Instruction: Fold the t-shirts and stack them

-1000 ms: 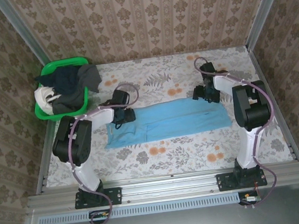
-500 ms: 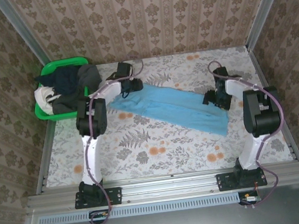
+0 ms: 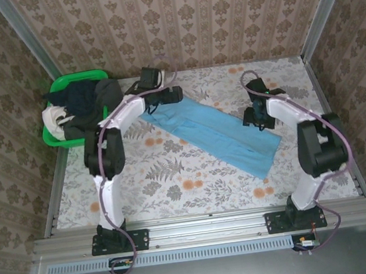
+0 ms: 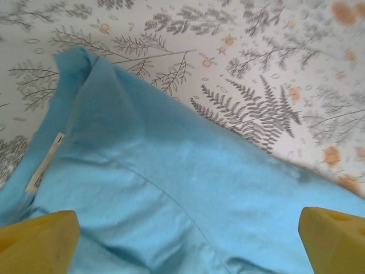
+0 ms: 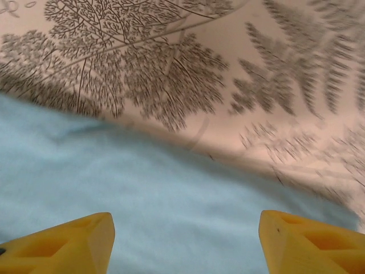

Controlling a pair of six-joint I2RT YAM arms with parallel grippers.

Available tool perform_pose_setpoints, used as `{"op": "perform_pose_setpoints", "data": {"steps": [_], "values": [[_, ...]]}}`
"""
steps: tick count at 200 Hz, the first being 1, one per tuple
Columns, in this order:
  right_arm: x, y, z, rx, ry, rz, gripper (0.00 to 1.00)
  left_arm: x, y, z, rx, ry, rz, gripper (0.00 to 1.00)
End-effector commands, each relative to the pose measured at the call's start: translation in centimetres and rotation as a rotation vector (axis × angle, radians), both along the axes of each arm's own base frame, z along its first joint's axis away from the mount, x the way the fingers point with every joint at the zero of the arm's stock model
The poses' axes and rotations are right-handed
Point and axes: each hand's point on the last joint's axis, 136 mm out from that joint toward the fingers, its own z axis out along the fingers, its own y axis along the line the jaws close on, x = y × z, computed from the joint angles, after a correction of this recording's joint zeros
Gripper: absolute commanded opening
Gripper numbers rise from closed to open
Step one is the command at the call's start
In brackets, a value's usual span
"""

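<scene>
Over the blue t-shirt, left tool and right tool gape wide, empty.

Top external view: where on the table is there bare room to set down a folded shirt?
Widest bare patch: the near table between the arm bases, in front of the light blue t-shirt. A smaller one lies behind it along the back wall. Crowded: far left, around the green basket and left end effector.
</scene>
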Motion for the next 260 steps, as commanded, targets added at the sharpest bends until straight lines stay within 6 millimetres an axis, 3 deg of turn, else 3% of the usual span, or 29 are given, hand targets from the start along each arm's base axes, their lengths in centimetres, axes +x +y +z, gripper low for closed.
{"op": "perform_pose_setpoints", "data": {"steps": [1,9,19,39,78,107,129,149,164,179,184,206,222,231,235,249,260], "values": [[-0.2,-0.3,-2.7,-0.037,0.088,0.007,0.70,-1.7,-1.9,-3.3,-0.044,0.017,0.033,1.00],[-0.3,-0.1,-3.0,-0.031,0.099,0.003,0.70,-2.1,-2.2,-4.9,-0.054,0.051,0.036,0.99],[-1.2,-0.2,-2.9,-0.049,0.123,-0.016,0.70,-2.2,-2.4,-6.8,-0.069,0.101,0.048,0.91],[-3.3,0.6,-2.5,-0.070,0.119,-0.019,0.73,-1.2,-2.5,-9.2,-0.088,0.150,0.067,0.79],[-7.9,2.4,-3.9,0.018,0.156,-0.038,0.73,2.0,-3.9,-11.5,-0.075,0.167,0.038,0.73],[-11.3,5.5,-4.3,0.082,0.176,0.005,0.73,3.6,-6.1,-11.9,-0.121,0.193,-0.029,0.71],[-13.4,9.3,-4.3,0.141,0.165,0.062,0.73,4.9,-8.7,-10.5,-0.199,0.153,-0.144,0.73],[-14.8,13.5,-3.7,0.172,0.136,0.133,0.73,6.1,-10.8,-7.7,-0.255,0.096,-0.243,0.78],[-15.0,17.0,-2.8,0.221,0.125,0.195,0.74,6.9,-11.8,-4.2,-0.276,0.033,-0.299,0.82],[-14.5,19.2,-0.8,0.241,0.098,0.256,0.74,6.7,-12.0,0.0,-0.285,-0.025,-0.339,0.92],[-14.2,19.4,0.0,0.234,0.085,0.271,0.74,7.7,-10.1,1.2,-0.280,-0.040,-0.305,0.98],[-12.8,17.9,2.2,0.164,0.020,0.301,0.74,6.4,-8.0,6.2,-0.244,-0.098,-0.287,1.00],[-11.9,15.3,2.0,0.098,0.010,0.289,0.73,4.7,-6.2,8.6,-0.212,-0.128,-0.266,1.00],[-11.5,14.1,1.4,0.078,0.020,0.286,0.73,3.5,-5.1,8.5,-0.190,-0.125,-0.240,1.00],[-11.5,13.5,0.9,0.070,0.032,0.287,0.73,2.8,-4.6,9.5,-0.187,-0.141,-0.235,1.00],[-11.6,11.8,-0.5,0.041,0.069,0.283,0.73,0.0,-2.7,9.1,-0.168,-0.120,-0.182,1.00],[-11.9,10.4,-1.5,0.014,0.095,0.263,0.73,-3.2,-1.9,8.7,-0.204,-0.084,-0.169,1.00]]}}
